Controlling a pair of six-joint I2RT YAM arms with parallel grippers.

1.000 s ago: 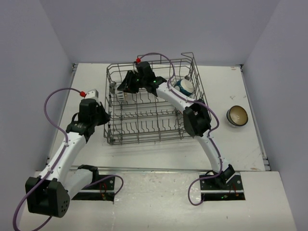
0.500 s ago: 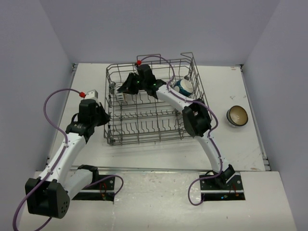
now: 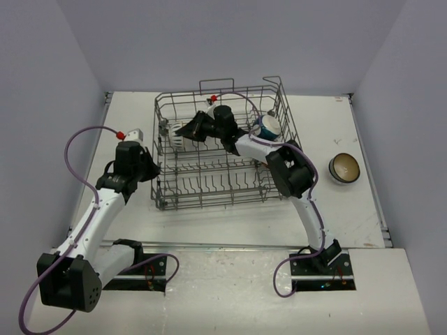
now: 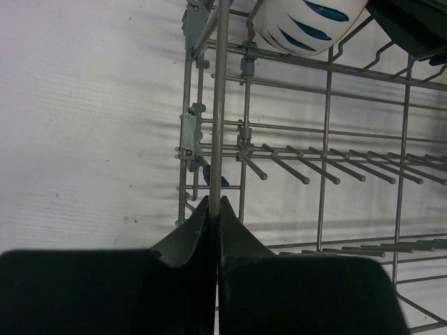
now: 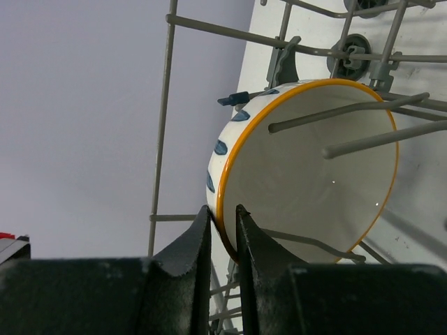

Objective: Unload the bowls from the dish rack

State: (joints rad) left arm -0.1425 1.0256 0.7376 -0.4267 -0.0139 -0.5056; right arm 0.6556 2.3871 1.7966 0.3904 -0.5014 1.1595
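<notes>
The grey wire dish rack point(image 3: 209, 184) stands mid-table. My left gripper point(image 3: 149, 166) is shut on the rack's left rim wire point(image 4: 218, 105), with its fingertips point(image 4: 202, 213) pinching it. My right gripper point(image 3: 188, 130) reaches into the rack's back left and is shut on the orange rim of a white bowl with dark blue stripes point(image 3: 177, 134). This bowl stands on edge among the tines point(image 5: 307, 174) and also shows in the left wrist view point(image 4: 307, 24). A teal-white bowl point(image 3: 268, 125) sits in the rack's back right. A dark brown bowl with a cream inside point(image 3: 344, 168) rests on the table to the right of the rack.
Grey walls close in the table at the back and sides. The rack's raised wire sides point(image 5: 166, 105) and upright tines point(image 5: 328, 116) surround the held bowl. The right arm's elbow point(image 3: 288, 171) hangs over the rack's right front corner.
My right wrist has turned and shifted a little right and nearer inside the rack, and the striped bowl has tilted with it. The left arm and the rack have not moved.
</notes>
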